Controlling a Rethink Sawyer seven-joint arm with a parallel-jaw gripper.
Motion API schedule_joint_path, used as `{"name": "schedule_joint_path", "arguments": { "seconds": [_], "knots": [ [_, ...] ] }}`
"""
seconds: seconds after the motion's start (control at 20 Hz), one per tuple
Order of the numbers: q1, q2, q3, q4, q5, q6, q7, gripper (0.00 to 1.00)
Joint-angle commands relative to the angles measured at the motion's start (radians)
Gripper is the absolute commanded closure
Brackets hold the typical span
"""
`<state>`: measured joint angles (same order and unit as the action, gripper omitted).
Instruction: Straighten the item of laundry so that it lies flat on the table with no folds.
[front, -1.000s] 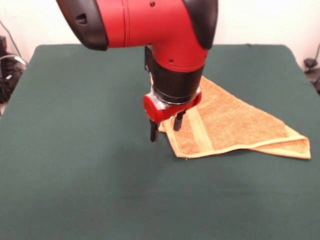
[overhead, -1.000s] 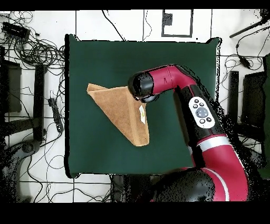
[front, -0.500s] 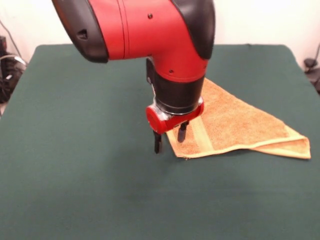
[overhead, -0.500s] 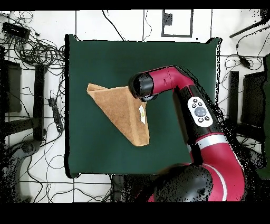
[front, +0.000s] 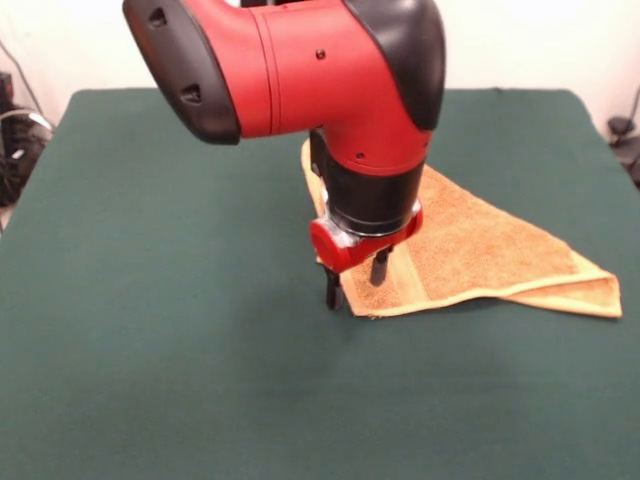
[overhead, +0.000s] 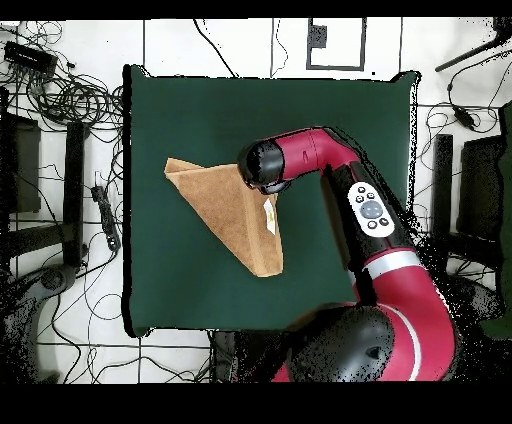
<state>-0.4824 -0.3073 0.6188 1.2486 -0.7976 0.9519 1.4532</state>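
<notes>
Green cloth covers the table (front: 150, 380), and its near part in the front view lies bare from side to side, as does the whole side away from the towel. Past that stretch the orange towel (front: 480, 250) lies folded into a rough triangle, its near hemmed edge running from a blunt corner under the gripper out to a doubled point close to the table's side edge. A paler woven band crosses it beside the gripper. Overhead, the towel (overhead: 235, 215) sits toward one side of the table (overhead: 340, 110), with a small white tag near its short edge. The gripper (front: 356, 282) points straight down over the towel's near corner, its two dark fingers (front: 332, 291) wide apart and holding nothing. Above it the red arm (front: 300, 70) bends over the table's middle.
</notes>
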Motion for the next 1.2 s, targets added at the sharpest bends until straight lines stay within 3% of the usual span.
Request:
{"name": "schedule_joint_path", "arguments": {
  "seconds": [0.05, 1.2],
  "knots": [
    [0.044, 0.072, 0.022, 0.015, 0.024, -0.027, -0.107, 0.0],
    [0.054, 0.126, 0.012, -0.047, 0.018, -0.15, -0.002, 0.0]
  ]
}}
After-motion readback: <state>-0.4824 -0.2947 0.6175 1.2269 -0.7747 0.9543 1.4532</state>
